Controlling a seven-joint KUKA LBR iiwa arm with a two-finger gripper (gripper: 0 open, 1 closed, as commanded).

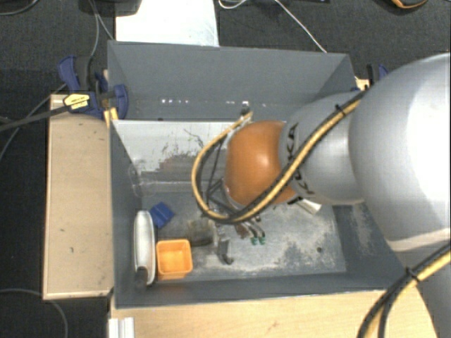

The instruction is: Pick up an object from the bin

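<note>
My gripper reaches down below the orange wrist cover to the bin floor, near the front and a little left of the middle. An orange square tub stands just to its left, close to the front wall. A small dark thing lies between the tub and the gripper; its kind is unclear. The small green tips just to the fingers' right are part of the gripper. Whether anything is held is hidden from me.
A long white thing lies along the bin's left wall beside the tub. A small blue piece sits behind the tub. The arm and its cables cover the middle and right of the bin.
</note>
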